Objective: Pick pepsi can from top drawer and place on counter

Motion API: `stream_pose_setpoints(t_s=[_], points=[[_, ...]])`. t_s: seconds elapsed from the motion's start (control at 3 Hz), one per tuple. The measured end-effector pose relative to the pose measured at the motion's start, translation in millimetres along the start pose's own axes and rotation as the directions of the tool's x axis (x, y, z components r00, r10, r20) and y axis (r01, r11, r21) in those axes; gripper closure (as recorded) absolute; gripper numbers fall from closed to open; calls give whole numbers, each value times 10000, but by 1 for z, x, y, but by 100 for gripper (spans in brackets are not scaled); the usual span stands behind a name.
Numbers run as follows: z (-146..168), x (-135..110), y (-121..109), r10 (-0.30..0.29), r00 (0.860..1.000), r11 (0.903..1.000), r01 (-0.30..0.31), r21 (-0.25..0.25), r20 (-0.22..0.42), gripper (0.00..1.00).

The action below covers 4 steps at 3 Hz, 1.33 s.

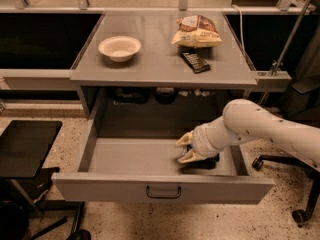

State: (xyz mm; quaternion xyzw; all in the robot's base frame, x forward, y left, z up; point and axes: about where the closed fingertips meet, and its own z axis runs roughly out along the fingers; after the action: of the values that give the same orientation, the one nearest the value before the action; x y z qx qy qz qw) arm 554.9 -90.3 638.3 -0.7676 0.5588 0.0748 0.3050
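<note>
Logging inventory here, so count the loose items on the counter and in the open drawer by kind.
bowl, on the counter: 1
chip bag: 1
dark bar: 1
pepsi can, in the top drawer by the gripper: 1
Total: 4

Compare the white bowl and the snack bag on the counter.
The round white bowl is plain, alone at image left; the crinkly tan snack bag is printed, at image right beside a dark rectangular bar. Both rest on the flat grey counter. The end effector is inside the open grey drawer.
</note>
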Motion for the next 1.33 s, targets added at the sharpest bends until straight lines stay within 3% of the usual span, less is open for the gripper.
stream_pose_setpoints(t_s=[0.33, 0.67, 1.33], points=[[0, 0, 0, 6, 10000, 10000, -6, -7, 13, 89], [0, -7, -2, 90, 9997, 10000, -91, 28, 220, 100], [0, -7, -2, 90, 9997, 10000, -91, 27, 221, 59]])
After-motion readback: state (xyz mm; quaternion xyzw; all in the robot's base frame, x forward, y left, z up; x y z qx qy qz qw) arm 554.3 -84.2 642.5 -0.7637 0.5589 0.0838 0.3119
